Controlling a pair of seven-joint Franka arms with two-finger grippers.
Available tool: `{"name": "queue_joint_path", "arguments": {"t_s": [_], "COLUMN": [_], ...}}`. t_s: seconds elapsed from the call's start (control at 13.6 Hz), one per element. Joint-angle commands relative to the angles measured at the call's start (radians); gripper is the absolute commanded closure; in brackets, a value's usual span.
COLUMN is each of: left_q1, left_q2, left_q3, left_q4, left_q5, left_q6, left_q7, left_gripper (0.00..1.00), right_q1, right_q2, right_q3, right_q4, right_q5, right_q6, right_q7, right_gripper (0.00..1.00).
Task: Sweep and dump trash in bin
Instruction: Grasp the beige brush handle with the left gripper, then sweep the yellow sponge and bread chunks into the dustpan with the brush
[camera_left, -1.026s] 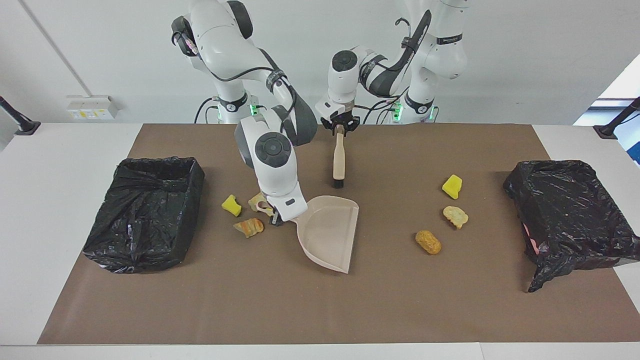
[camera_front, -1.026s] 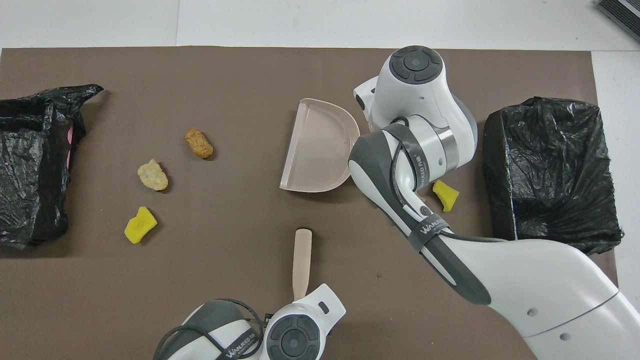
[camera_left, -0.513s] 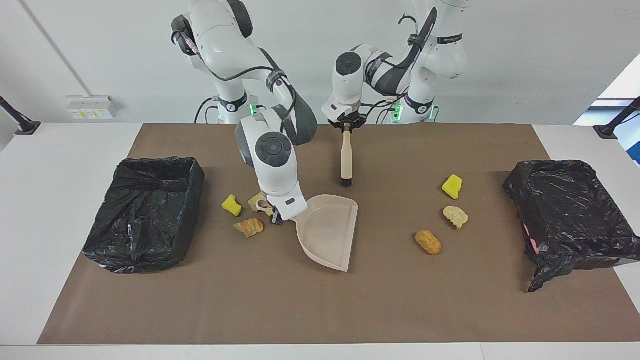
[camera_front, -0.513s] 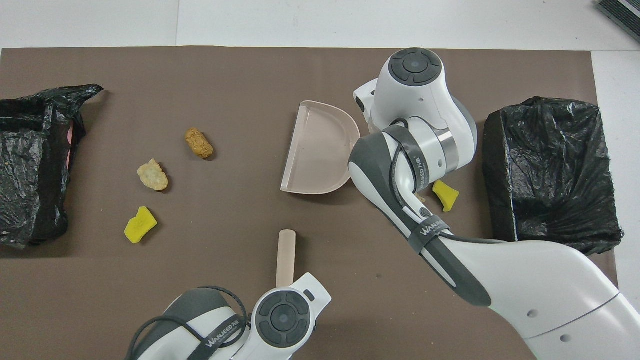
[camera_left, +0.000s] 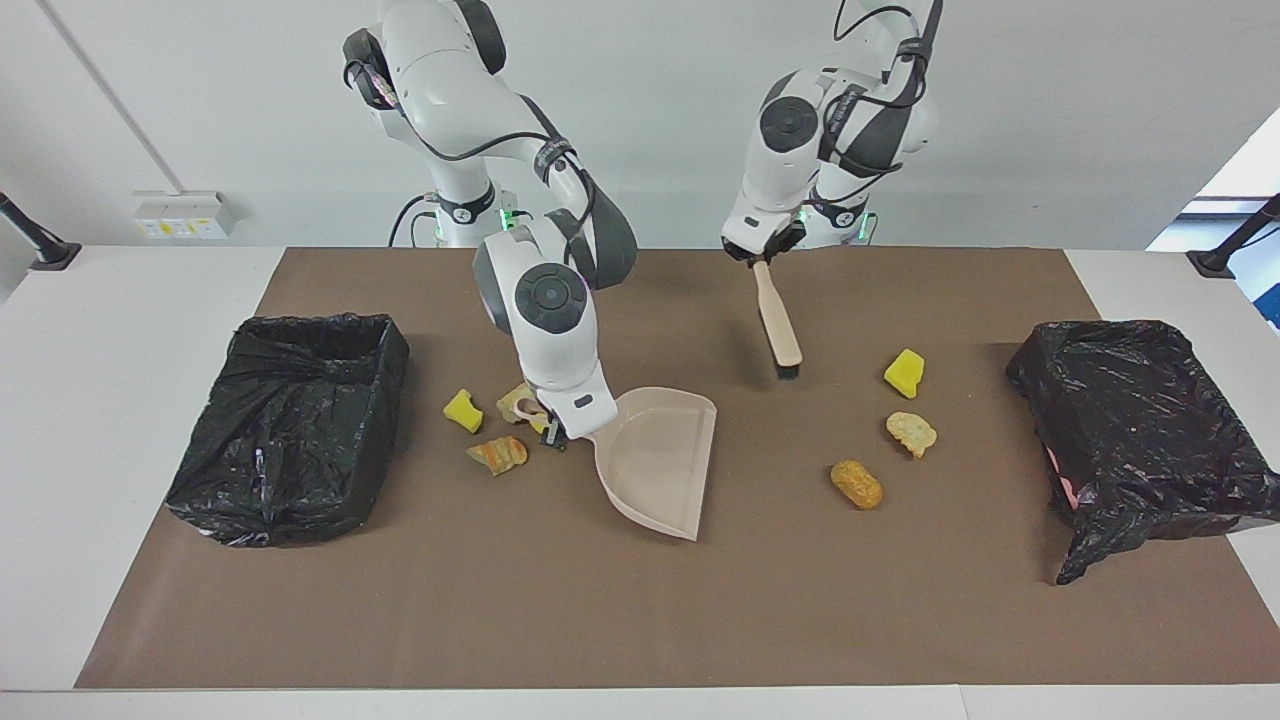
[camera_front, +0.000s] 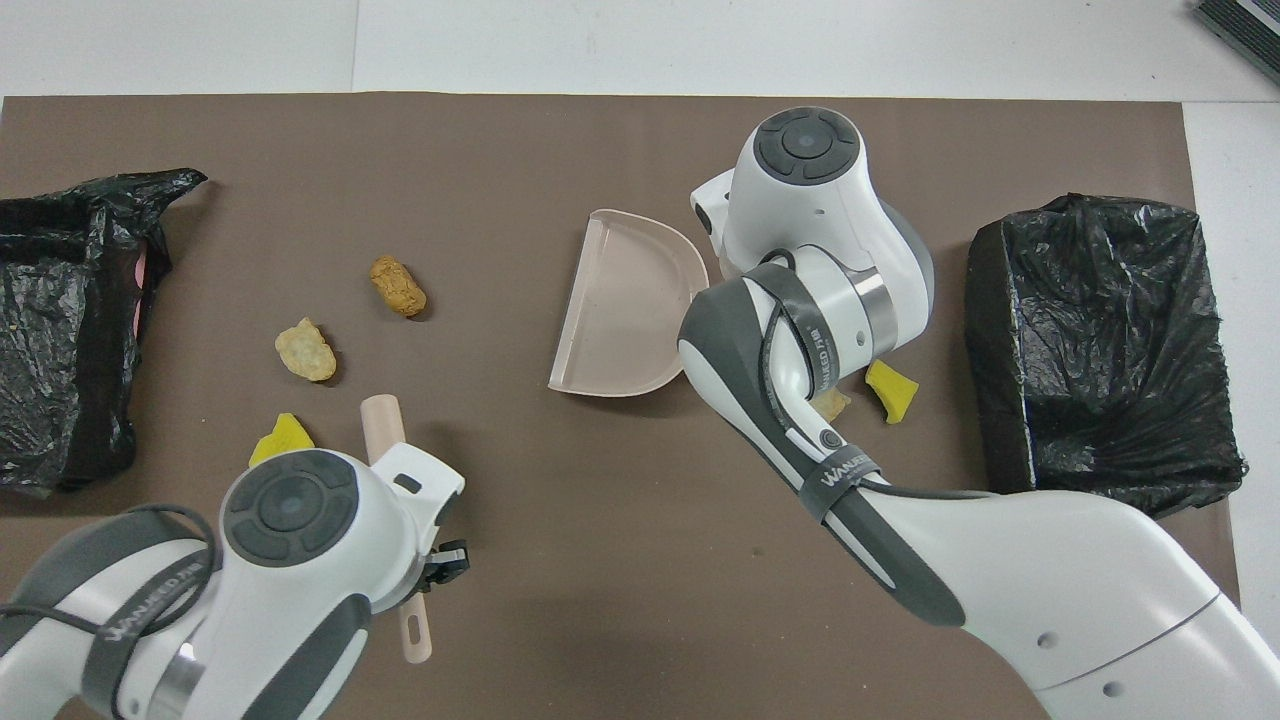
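Your right gripper (camera_left: 552, 432) pinches the dustpan (camera_left: 662, 462) handle, mouth facing three scraps (camera_left: 908, 433) toward the left arm's end, while your left gripper (camera_left: 762, 256), clamped on the brush (camera_left: 779, 325), carries it toward them to sweep.

Bright, even light from above casts soft, short shadows on the worktop (camera_left: 640, 620); both views are sharp, without glare.

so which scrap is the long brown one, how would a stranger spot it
Start at the black bin at the left arm's end of the table. Three scraps lie beside it; the long brown scrap is the farthest from the robots. It is an oval, unlike the yellow wedge and the pale lump.
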Motion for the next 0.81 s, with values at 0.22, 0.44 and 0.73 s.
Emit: {"name": "queue_joint_path", "arguments": {"t_s": [0.22, 0.44, 0.73], "left_q1": [0.223, 0.283, 0.32], "left_q2": [-0.047, -0.046, 0.034], "left_q3": [-0.02, -0.02, -0.021], "left_q4": [-0.091, -0.157, -0.196], "left_q5": [0.043, 0.044, 0.043], "left_q6": [-0.019, -0.007, 0.143], "left_q7": [-0.181, -0.25, -0.291], "left_gripper": [1.0, 1.0, 1.0], "right_q1": [0.091, 0.125, 0.139], "right_q2": [-0.016, -0.003, 0.007], "right_q3": [0.012, 0.012, 0.013], "right_q4": [-0.034, -0.037, -0.046], "right_q5": [-0.011, 0.001, 0.021], "right_q6": [0.01, 0.035, 0.058], "right_q7": [0.066, 0.081, 0.159], "right_gripper": [1.0, 1.0, 1.0]}}
